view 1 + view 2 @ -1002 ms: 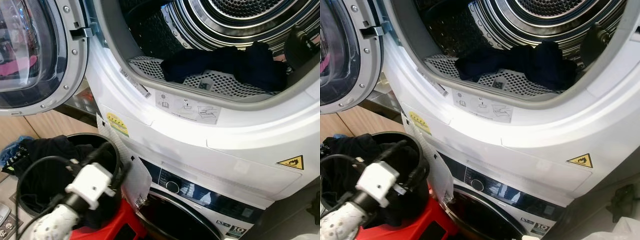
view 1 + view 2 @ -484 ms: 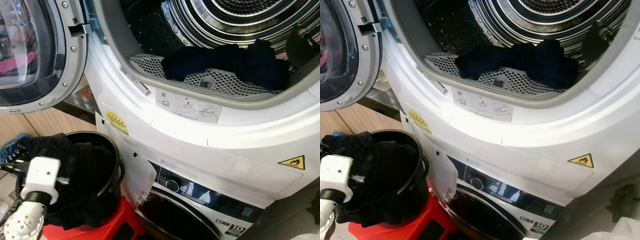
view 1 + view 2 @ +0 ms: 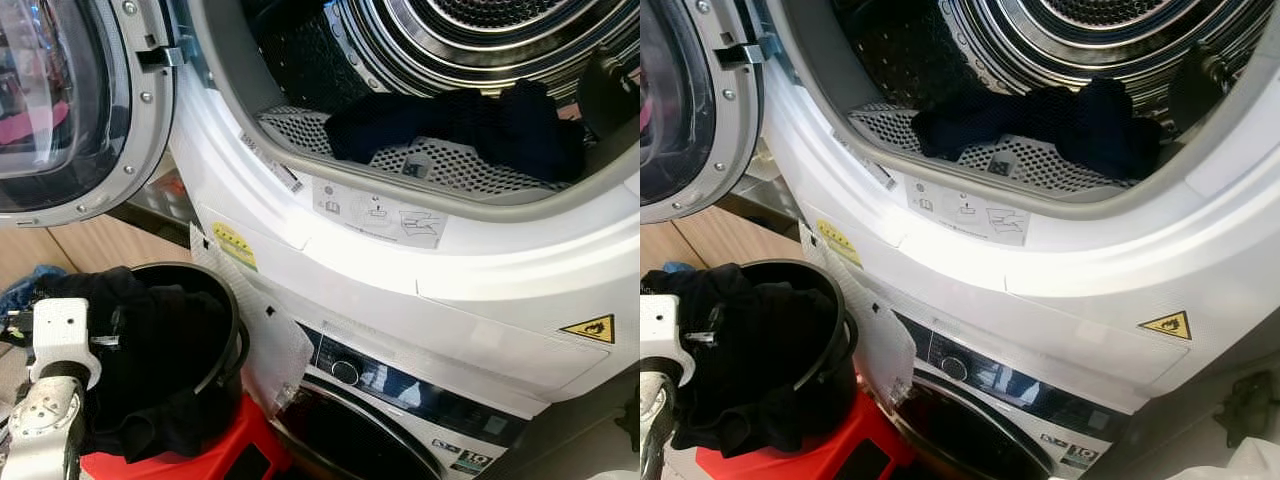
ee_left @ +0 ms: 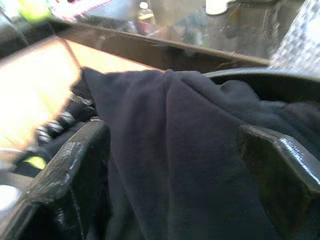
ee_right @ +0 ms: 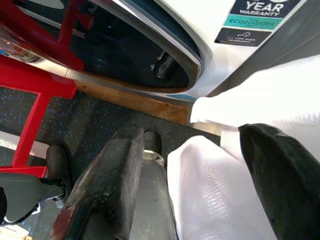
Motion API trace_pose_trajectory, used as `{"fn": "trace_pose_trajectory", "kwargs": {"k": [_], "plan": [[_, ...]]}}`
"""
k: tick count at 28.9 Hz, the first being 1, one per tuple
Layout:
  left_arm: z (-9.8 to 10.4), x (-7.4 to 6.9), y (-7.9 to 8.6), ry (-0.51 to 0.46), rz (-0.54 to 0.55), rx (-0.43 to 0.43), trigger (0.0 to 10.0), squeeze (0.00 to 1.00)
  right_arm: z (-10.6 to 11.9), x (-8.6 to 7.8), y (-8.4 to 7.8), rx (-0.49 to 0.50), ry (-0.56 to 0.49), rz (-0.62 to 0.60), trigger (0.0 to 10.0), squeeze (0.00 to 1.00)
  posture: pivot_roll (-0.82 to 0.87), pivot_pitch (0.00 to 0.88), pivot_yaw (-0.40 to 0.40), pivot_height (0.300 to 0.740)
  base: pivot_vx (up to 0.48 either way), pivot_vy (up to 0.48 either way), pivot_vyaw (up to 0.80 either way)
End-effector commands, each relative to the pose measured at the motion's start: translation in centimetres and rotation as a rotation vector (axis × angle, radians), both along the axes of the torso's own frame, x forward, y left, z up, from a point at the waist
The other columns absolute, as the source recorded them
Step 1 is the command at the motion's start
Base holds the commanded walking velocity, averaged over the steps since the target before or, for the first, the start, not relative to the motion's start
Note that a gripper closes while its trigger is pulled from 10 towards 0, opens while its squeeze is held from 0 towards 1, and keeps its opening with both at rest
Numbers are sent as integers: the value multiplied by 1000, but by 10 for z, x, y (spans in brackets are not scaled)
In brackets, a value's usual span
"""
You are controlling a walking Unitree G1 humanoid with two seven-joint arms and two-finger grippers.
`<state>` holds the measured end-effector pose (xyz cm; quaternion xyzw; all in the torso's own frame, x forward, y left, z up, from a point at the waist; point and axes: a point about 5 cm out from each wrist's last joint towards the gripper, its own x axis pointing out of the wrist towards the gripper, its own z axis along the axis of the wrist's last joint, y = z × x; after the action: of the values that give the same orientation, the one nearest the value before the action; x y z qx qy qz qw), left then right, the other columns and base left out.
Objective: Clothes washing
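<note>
Hovering low at near left, left gripper (image 4: 170, 165) has fingers (image 4: 65, 170) spread wide over dark clothes (image 3: 150, 370) heaped in black bucket (image 3: 228, 340) on red stool (image 3: 235, 450). Navy garment (image 3: 470, 125) lies on dryer (image 3: 420, 250) door sill, far right. Right gripper (image 5: 195, 185) hangs parted well above floor (image 5: 65, 125).

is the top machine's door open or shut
Open. The round door is swung aside to the robot's left, and the drum opening is exposed with a dark garment lying across its lower rim.
</note>
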<state>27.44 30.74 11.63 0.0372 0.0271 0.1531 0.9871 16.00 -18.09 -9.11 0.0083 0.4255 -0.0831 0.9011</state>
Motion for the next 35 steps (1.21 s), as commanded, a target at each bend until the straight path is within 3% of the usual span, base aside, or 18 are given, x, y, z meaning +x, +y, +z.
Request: {"fn": "trace_pose_trajectory", "kwargs": {"k": [1,4,9,17,21,22,23,24,35], "plan": [[6,3,3,-23,-44,-36,10000,1000,-2,-4,2,6,18,-7,10000,0,104,129,33,740,0,0,0],[9,3,7,-26,-11,-13,10000,1000,-3,-5,2,8,20,-6,10000,0,102,133,34,740,0,0,0],[8,-1,25,-35,74,-58,10000,1000,-4,-8,2,9,25,-9,10000,0,106,141,31,740,0,0,0],[5,0,29,-38,44,-118,10000,1000,-5,-10,2,9,33,-10,10000,0,103,141,32,740,0,0,0],[-2,2,29,5,16,-133,10000,1000,-4,-10,2,8,30,-10,10000,0,103,142,32,740,0,0,0],[-4,2,28,16,13,-144,10000,224,-4,-10,2,9,29,-11,10000,0,103,142,32,740,0,0,0],[-4,2,28,16,13,-144,10000,224,-4,-10,2,9,29,-11,10000,0,103,142,32,740,0,0,0],[-8,2,29,30,14,-156,10000,0,-4,-10,3,8,29,-12,10000,0,101,142,35,740,0,0,0],[-19,8,37,74,67,-249,10000,0,-5,-12,2,8,31,-18,10000,0,95,141,33,740,0,0,0]]}}
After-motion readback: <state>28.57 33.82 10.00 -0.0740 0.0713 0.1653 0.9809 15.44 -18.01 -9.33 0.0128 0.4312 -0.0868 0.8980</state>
